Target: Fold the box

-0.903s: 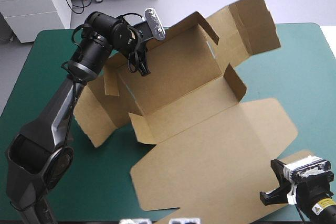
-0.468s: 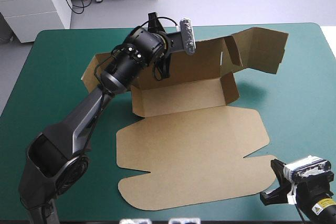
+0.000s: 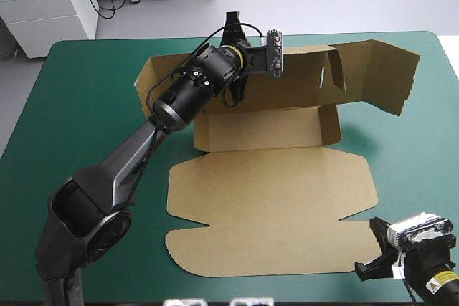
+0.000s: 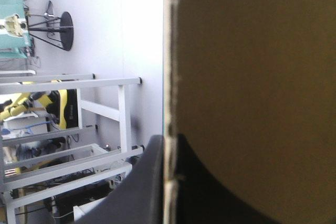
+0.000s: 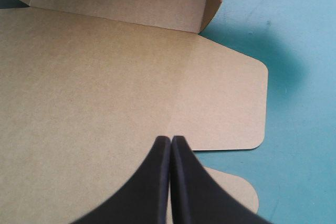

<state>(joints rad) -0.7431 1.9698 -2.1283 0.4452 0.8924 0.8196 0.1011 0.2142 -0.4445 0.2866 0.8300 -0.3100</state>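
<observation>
Left claw apparently on upright wall of box

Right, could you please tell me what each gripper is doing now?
Left gripper: shut on the rear wall of the box.
Right gripper: shut, holding nothing.

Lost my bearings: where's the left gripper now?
High view: the left gripper is at the table's far side, clamped on the upright back wall of the box.
</observation>
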